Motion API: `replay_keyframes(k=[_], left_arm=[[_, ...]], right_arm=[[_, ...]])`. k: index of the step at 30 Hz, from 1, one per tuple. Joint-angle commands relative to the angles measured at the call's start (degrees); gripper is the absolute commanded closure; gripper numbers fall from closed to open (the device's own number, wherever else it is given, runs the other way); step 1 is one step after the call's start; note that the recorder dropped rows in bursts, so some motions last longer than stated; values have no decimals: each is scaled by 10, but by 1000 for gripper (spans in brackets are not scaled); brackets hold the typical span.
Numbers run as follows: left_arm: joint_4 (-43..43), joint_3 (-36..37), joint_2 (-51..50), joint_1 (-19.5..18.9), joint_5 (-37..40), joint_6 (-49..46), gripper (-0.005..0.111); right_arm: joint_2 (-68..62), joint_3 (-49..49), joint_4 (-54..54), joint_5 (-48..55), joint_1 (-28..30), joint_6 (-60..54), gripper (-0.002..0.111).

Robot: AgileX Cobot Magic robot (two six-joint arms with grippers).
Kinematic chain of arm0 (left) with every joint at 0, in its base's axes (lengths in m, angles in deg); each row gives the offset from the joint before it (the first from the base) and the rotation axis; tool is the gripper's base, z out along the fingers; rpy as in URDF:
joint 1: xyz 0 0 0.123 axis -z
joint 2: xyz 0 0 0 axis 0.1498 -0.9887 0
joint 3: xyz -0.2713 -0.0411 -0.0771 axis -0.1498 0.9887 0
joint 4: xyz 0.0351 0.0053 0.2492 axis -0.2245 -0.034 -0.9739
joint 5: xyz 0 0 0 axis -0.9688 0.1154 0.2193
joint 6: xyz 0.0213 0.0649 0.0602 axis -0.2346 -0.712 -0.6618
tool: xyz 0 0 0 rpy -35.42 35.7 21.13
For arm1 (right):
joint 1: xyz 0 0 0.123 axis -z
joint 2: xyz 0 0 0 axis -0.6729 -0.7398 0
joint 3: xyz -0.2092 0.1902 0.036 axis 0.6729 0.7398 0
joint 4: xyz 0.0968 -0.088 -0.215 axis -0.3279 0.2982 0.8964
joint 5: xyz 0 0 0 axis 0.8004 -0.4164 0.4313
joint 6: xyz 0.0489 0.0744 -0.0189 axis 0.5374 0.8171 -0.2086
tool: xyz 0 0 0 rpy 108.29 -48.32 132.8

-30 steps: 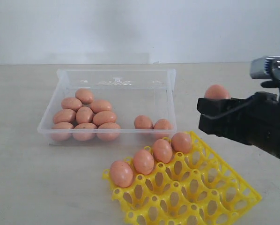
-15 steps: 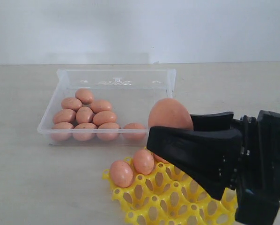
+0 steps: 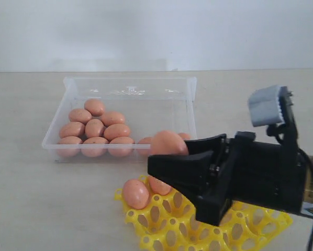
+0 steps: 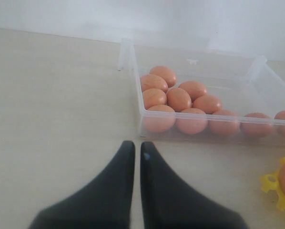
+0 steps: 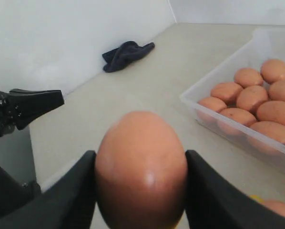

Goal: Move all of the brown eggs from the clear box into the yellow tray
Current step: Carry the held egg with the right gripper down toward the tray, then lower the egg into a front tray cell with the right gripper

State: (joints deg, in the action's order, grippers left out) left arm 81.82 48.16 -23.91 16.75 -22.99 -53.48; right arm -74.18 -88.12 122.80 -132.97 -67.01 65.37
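My right gripper is shut on one brown egg, held above the back edge of the yellow tray. In the right wrist view this egg fills the gap between the black fingers. Two eggs show in the tray; the arm hides the rest of that row. The clear box holds several brown eggs, clustered at its left. My left gripper is shut and empty, above bare table just short of the box's corner.
A dark cloth lies on the table against the white wall. The right arm's bulk covers most of the tray's right half. The tray's corner with an egg on it shows in the left wrist view.
The right gripper has carried the egg from the right of the box leftwards over the tray, now hiding two tray eggs. The left gripper's motion is not shown.
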Motion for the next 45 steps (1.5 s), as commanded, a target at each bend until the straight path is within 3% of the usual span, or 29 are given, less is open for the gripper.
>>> replay_keyframes(k=[1, 4, 13, 19, 26, 45], left_arm=[[-2, 2, -2, 1, -5, -2, 103], [-2, 2, -2, 1, -5, -2, 103], [-2, 2, -2, 1, -5, -2, 103], [-2, 2, -2, 1, -5, -2, 103], [-2, 2, -2, 1, -5, -2, 103], [-2, 2, -2, 1, -5, -2, 103]], right_arm=[[-117, -43, -4, -128, 2, -5, 108], [-173, -52, -3, -201, 2, 18, 108], [-295, -53, 78, -201, 2, 32, 108], [-299, -53, 42, -201, 2, 1, 108], [-299, -53, 48, -73, 2, -19, 108], [-299, -63, 12, 17, 1, -48, 108]])
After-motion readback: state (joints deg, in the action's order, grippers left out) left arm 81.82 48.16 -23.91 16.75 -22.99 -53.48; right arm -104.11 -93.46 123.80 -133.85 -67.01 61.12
